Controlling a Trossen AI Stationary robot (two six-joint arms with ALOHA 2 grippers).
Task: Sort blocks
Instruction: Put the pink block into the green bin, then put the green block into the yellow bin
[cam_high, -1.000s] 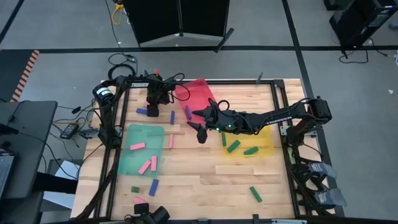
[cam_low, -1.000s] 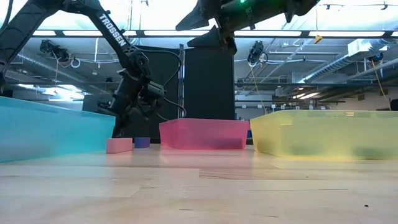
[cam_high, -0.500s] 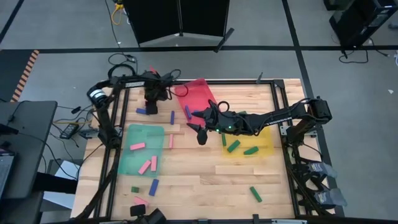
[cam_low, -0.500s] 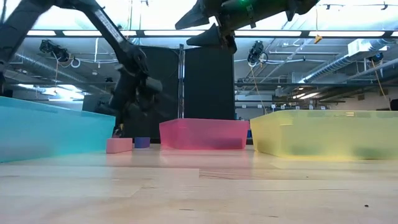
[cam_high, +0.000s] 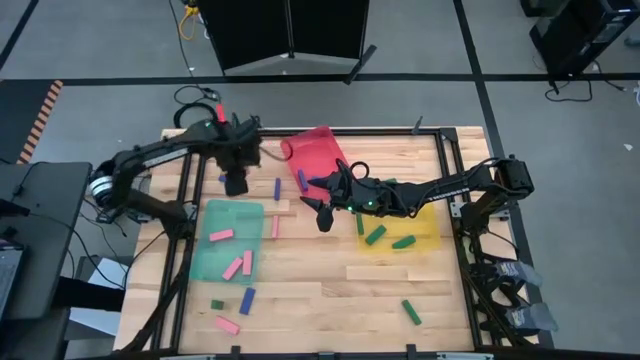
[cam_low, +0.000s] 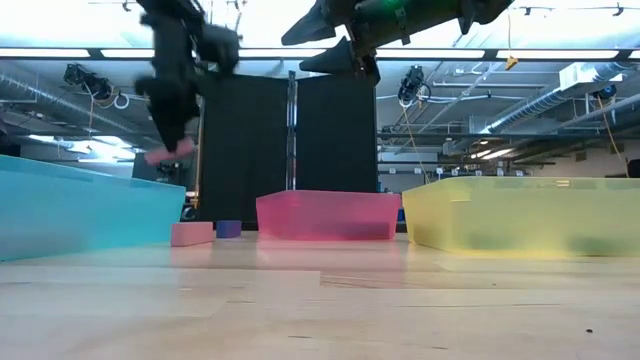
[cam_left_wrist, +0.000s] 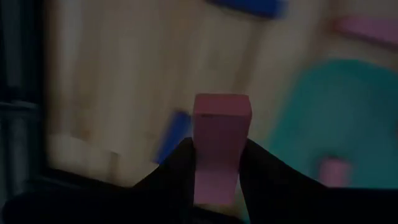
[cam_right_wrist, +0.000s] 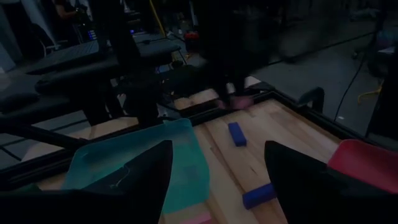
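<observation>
- The left arm is reaching from the table's left edge toward its far side, and the left gripper (cam_high: 236, 183) is hanging above the table with its fingers (cam_left_wrist: 264, 168) clamping a pink block (cam_left_wrist: 219, 142).
- The right arm is stretching leftward across mid-table, and the right gripper (cam_high: 317, 208) is hovering with its fingers spread and holding nothing.

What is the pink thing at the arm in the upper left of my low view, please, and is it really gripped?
Observer: Yes. The left wrist view shows a pink block clamped between the left gripper's fingers.
Operator: Thank you. Where over the table is it?
Observer: From above, it hangs over bare wood just outside the green tray, not over the tray itself.
Operator: Is the other arm carrying anything?
Observer: No. The right gripper is open and empty, above the table's middle near the red tray.
</observation>
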